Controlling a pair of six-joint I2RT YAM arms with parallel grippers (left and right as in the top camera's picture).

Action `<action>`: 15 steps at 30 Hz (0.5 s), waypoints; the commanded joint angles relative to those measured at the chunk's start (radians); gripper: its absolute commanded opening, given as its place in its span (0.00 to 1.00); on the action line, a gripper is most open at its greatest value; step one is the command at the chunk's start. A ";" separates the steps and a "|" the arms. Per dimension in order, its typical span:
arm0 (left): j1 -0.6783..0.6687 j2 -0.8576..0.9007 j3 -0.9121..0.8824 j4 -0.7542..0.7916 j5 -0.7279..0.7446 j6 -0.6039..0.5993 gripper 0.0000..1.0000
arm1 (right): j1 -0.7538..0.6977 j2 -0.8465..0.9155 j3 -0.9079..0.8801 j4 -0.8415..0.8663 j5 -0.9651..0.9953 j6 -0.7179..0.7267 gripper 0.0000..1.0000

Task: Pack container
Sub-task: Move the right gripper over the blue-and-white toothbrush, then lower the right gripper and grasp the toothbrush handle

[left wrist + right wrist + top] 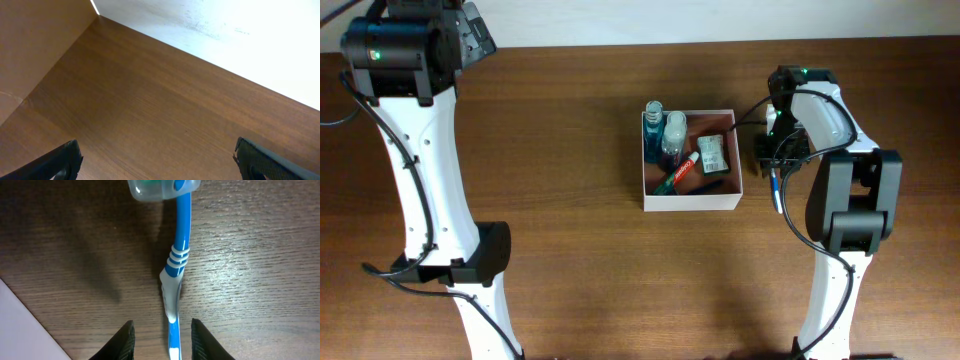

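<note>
container [690, 201] holds toiletries [716, 155]; right gripper [162, 330] spread astride toothbrush [183, 225]; left gripper [157, 147] spread wide

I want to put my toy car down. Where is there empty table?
Bare wood lies between the left arm and the container, and in front of the container toward the near edge. It is crowded inside the container and just right of it, where the right gripper straddles the toothbrush.
</note>
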 commanded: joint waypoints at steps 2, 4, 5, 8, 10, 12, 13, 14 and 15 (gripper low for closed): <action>0.003 0.001 -0.004 0.000 -0.014 0.012 0.99 | -0.002 -0.020 -0.016 0.012 0.017 -0.002 0.32; 0.003 0.001 -0.004 0.000 -0.014 0.012 0.99 | -0.011 -0.020 -0.022 0.015 0.016 -0.002 0.32; 0.003 0.001 -0.004 0.000 -0.014 0.013 0.99 | -0.016 -0.020 -0.027 0.018 0.016 -0.002 0.32; 0.003 0.001 -0.004 0.000 -0.014 0.012 0.99 | -0.031 -0.020 -0.039 0.020 0.016 -0.002 0.32; 0.003 0.001 -0.004 0.000 -0.014 0.012 0.99 | -0.038 -0.020 -0.048 0.022 0.016 -0.002 0.32; 0.003 0.001 -0.004 0.000 -0.014 0.013 0.99 | -0.042 -0.020 -0.053 0.024 0.016 -0.002 0.32; 0.003 0.001 -0.004 0.000 -0.014 0.012 0.99 | -0.042 -0.020 -0.054 0.026 0.016 -0.002 0.32; 0.003 0.001 -0.004 0.000 -0.014 0.012 0.99 | -0.042 -0.020 -0.054 0.026 0.016 -0.002 0.31; 0.003 0.001 -0.004 0.000 -0.014 0.012 0.99 | -0.042 -0.020 -0.054 0.027 0.016 -0.002 0.31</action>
